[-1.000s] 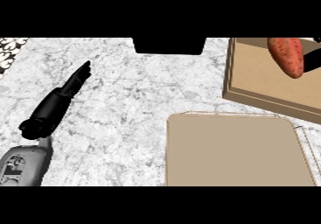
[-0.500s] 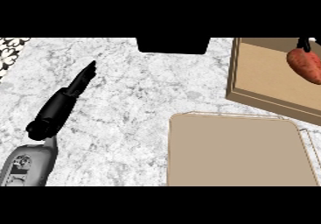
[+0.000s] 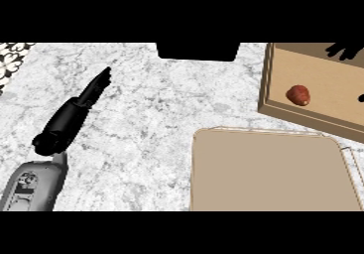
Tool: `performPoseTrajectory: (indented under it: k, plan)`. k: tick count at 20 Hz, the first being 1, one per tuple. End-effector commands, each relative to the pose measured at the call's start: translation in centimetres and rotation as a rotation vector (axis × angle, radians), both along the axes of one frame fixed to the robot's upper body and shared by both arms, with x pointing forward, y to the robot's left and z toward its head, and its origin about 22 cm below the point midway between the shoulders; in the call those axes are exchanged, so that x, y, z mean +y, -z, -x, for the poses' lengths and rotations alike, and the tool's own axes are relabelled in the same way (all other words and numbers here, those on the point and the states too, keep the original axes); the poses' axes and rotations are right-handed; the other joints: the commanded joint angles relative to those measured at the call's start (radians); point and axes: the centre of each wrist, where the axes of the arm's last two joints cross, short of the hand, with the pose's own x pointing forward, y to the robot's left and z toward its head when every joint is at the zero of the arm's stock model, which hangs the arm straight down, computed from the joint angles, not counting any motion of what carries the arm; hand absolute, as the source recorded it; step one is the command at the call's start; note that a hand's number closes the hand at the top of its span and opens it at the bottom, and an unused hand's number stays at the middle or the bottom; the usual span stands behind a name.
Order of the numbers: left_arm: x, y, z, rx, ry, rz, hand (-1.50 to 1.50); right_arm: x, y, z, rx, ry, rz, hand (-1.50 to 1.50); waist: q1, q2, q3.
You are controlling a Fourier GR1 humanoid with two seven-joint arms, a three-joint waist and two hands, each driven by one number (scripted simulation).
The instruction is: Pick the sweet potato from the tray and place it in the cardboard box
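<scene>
The reddish-brown sweet potato [image 3: 298, 95] lies on the floor of the open cardboard box [image 3: 276, 110] at the upper right, near the box's left wall. Only dark fingertips of my right hand [image 3: 344, 49] show over the box's far right part, with another dark tip at the right edge; they are spread and apart from the sweet potato. The tan tray [image 3: 267, 173] in the lower right holds nothing. My left hand [image 3: 73, 113] rests at the left over the marble counter [image 3: 155, 114], fingers straight and pointing away.
A black rectangular thing [image 3: 198, 50] sits at the counter's far edge in the middle. A patterned strip [image 3: 6, 60] runs along the far left edge. The box's near wall stands just beyond the tray's far rim.
The sweet potato has left my right hand and dropped from above the box's right side onto its floor further left. The right hand's fingers have spread. The left arm has not moved.
</scene>
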Motion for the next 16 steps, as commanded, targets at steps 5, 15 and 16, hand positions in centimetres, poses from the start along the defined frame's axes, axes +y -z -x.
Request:
performPoseTrajectory:
  k: [5,15,16]
  plan:
    - [1.1,0.6,0.3,0.008,-0.014,-0.001,0.00,0.2,1.1,-1.0,-0.060,-0.046,-0.761,-1.50,-0.010,-0.009,0.003]
    - [-0.6,-0.6,-0.4,-0.011,0.033,0.003,0.00,-3.9,-0.2,0.8,-0.021,0.279,-1.147,-1.50,0.017,0.014,0.003]
    - [-0.9,-0.4,-0.3,-0.021,0.031,0.019,0.00,-5.0,-0.5,1.6,-0.032,0.291,-1.148,-1.50,0.022,0.017,0.004]
